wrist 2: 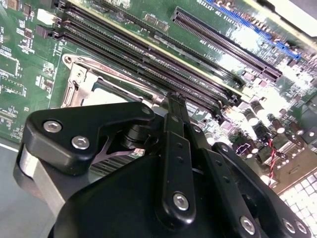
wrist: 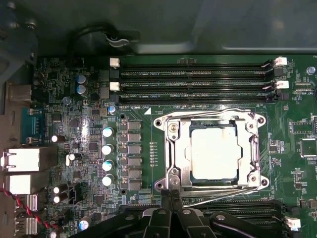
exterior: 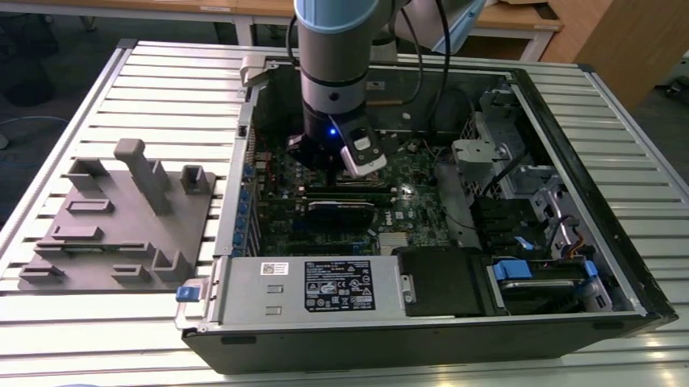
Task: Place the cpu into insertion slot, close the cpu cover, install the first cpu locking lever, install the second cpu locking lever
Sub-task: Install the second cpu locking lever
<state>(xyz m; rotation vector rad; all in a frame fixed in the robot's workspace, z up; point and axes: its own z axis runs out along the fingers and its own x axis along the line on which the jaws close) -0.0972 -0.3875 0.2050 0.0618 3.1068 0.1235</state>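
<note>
The cpu (wrist: 213,151), a square chip with a silver-tan top, lies in the insertion slot (wrist: 258,148) on the green board. The silvery cpu cover (wrist: 181,148) lies flat over it, framing the chip. One wire locking lever (wrist: 208,115) runs along the side by the memory slots. A second lever (wrist: 223,197) runs along the opposite side, slightly off the frame. My gripper (wrist: 172,191) is shut, its tips touching the socket corner where that second lever ends. In the second wrist view the gripper (wrist 2: 174,101) reaches the socket frame (wrist 2: 79,79). In the exterior view the gripper (exterior: 319,165) is low inside the computer case.
Long black memory slots (wrist: 193,74) lie beside the socket, and a row of capacitors (wrist: 107,148) on another side. Rear ports (wrist: 25,158) sit at the board's edge. The case holds a power supply (exterior: 312,290), a black shroud (exterior: 441,278) and a drive cage (exterior: 517,161). A grey fixture (exterior: 119,218) stands on the table.
</note>
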